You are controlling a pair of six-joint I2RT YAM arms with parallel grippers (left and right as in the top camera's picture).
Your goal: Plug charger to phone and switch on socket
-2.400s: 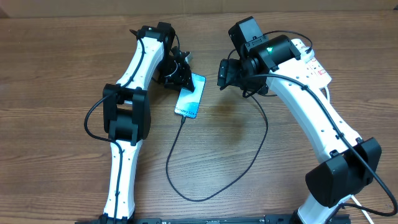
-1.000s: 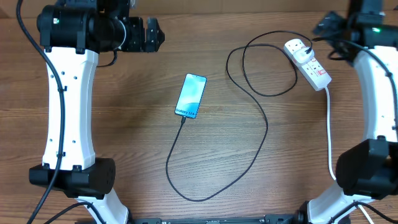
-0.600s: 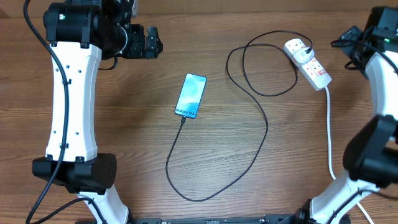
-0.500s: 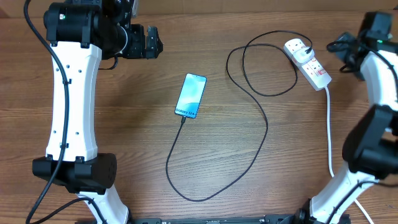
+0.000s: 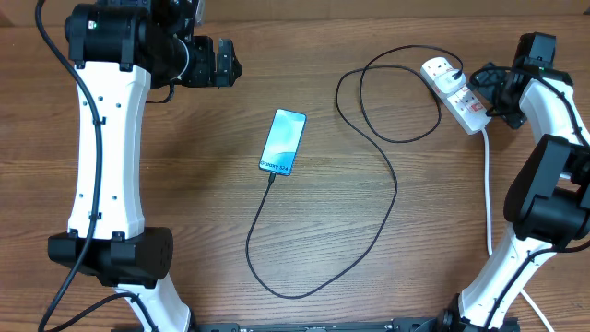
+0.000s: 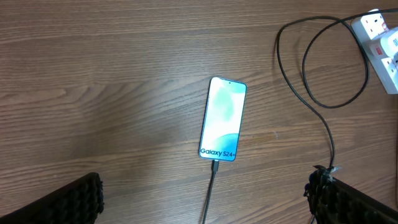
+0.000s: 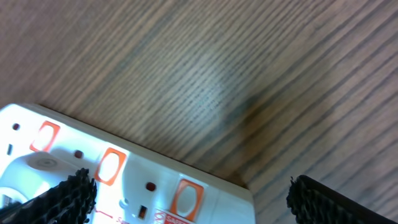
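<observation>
The phone lies face up mid-table, screen lit; the left wrist view shows the phone too. The charger, a thin black cable, loops from the phone's lower edge round to the socket at the far right. My left gripper hangs open, high and far left of the phone, its fingertips wide apart. My right gripper is open right beside the socket, and its wrist view shows the socket with orange switches between its spread fingers.
A thick white cord runs from the socket down the right side toward the front edge. My left arm stands tall along the left side and my right arm along the right edge. The table is brown wood.
Both grippers left the phone and moved apart. In the last half second the right gripper swung in and down to the socket. The left arm stayed still.
</observation>
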